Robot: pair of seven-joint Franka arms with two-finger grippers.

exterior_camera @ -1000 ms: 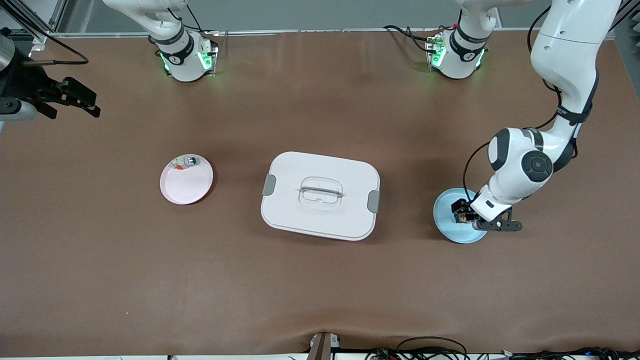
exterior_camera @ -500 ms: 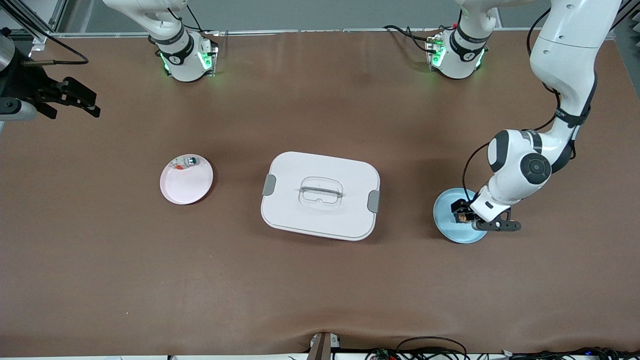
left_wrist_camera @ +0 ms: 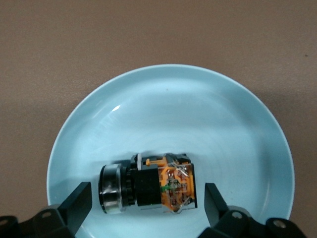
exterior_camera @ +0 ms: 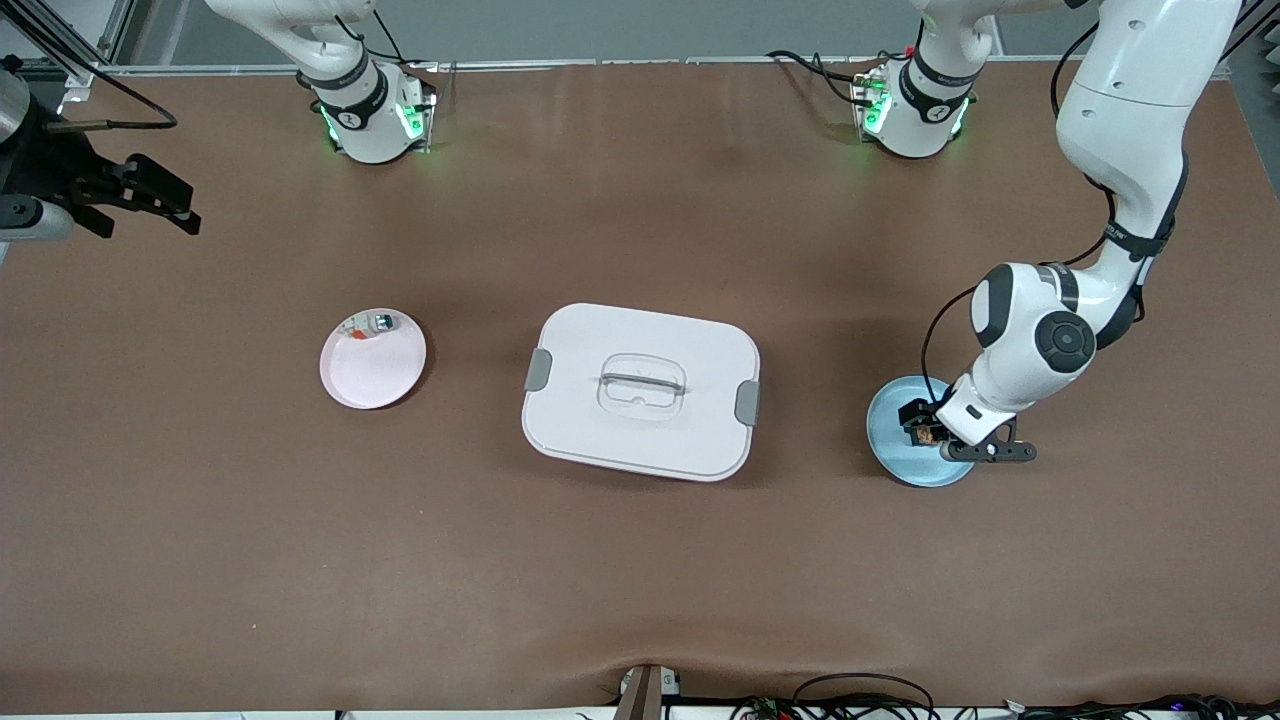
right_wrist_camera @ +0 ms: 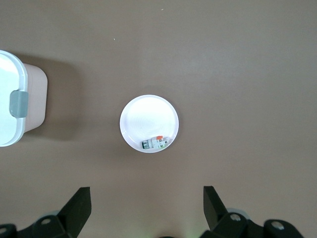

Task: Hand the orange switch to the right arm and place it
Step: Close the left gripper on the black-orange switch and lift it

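Observation:
The orange switch (left_wrist_camera: 153,188), a small black block with an orange end and a metal ring, lies on its side on the pale blue plate (left_wrist_camera: 173,114) toward the left arm's end of the table. It also shows in the front view (exterior_camera: 926,434). My left gripper (left_wrist_camera: 146,198) is low over the blue plate (exterior_camera: 915,470), open, with one finger on each side of the switch and a gap on both sides. My right gripper (exterior_camera: 185,212) is open and empty, held high at the right arm's end of the table; it waits.
A white lidded box (exterior_camera: 640,390) with grey latches stands mid-table. A pink plate (exterior_camera: 375,365) beside it, toward the right arm's end, holds a tiny pale piece with a greenish top (exterior_camera: 383,322). The right wrist view shows that plate (right_wrist_camera: 148,119) and piece (right_wrist_camera: 157,143).
The left arm's wrist has come down slightly over the blue plate. The switch has not moved. The right arm is still.

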